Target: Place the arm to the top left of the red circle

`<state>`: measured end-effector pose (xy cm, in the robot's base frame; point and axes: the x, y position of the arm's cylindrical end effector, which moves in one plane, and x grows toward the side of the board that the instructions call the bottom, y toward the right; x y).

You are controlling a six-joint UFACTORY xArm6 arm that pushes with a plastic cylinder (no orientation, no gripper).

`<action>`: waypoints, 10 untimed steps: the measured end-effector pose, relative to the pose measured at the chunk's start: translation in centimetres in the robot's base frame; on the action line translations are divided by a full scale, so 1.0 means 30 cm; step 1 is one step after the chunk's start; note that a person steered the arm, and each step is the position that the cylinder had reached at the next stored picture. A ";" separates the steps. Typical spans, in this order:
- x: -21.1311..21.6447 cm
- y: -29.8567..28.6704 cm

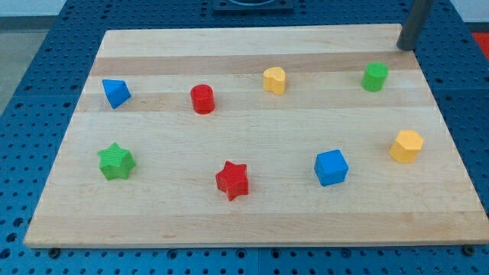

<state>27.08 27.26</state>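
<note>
No writing or brand showed anywhere. The desk (252,214) was pale wood in long planks, lying on a blue perforated base (30,92). The rod stood at the view's top right, and the tip (403,48) touched down at the desk's far corner, nearest the green block (374,77) and well apart from everything else. There were no jaws on this arm, only a straight dark rod, so nothing was open or closed.

The red circle (202,99), a short upright cylinder with its round face up and no long axis to speak of, sat left of centre in the upper row, between the blue block (115,92) and the yellow heart (274,80). The tip was far off to its right.

Along the lower row ran the green star (116,161), the red star (232,180), the blue cube (331,167) and the yellow hexagon (406,146). All the blocks looked like smooth matte plastic.
</note>
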 end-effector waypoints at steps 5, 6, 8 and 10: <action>0.037 -0.725; 0.058 -0.857; 0.128 -1.062; 0.250 -1.276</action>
